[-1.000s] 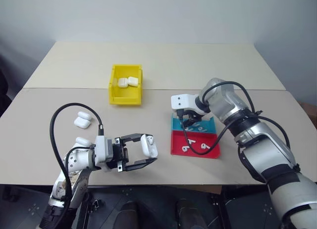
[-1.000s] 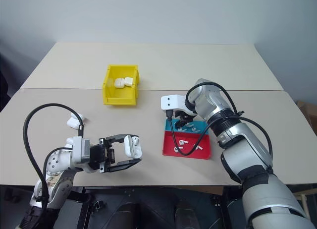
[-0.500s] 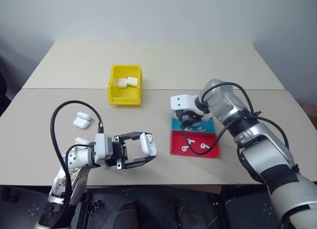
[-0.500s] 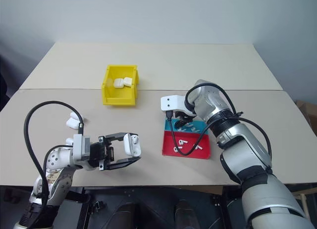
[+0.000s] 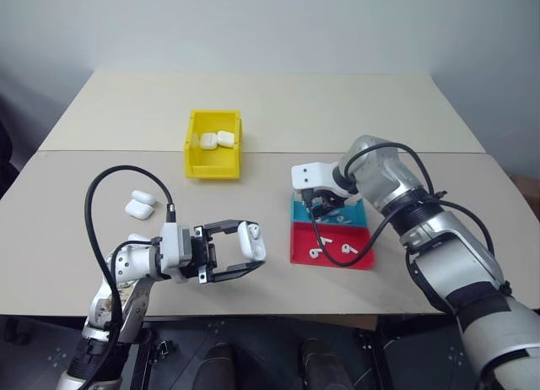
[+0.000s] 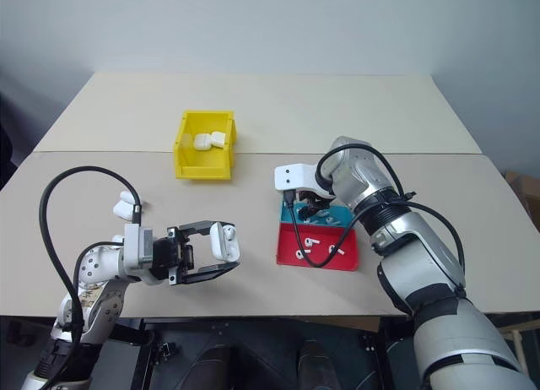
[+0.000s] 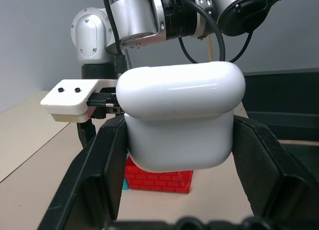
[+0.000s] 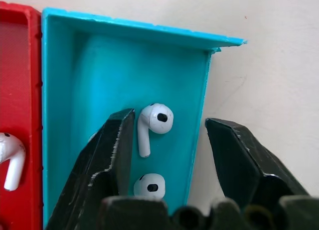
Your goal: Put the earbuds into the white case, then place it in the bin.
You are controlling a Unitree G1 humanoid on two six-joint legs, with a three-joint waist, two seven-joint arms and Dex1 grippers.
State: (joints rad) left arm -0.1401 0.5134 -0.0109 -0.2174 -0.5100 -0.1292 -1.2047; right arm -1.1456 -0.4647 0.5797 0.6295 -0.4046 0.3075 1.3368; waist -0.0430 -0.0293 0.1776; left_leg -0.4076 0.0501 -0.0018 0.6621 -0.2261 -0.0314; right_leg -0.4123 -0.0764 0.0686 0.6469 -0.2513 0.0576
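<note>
My left gripper (image 5: 245,248) is shut on a white case (image 5: 251,241), held above the table's near edge; in the left wrist view the case (image 7: 179,120) sits clamped between both black fingers (image 7: 107,160). My right gripper (image 5: 321,206) points down into the blue tray (image 5: 359,211). In the right wrist view it is open (image 8: 169,119) around one earbud (image 8: 155,118), which lies close to one finger. A second earbud (image 8: 148,185) lies nearer the wrist. The yellow bin (image 5: 196,158) stands at the back left with two cases (image 5: 218,139) in it.
The red tray (image 5: 364,259) adjoins the blue one on its near side and holds three earbuds (image 5: 316,253). Two more white cases (image 5: 140,204) lie on the table at the left. A black cable (image 5: 101,221) loops over my left arm.
</note>
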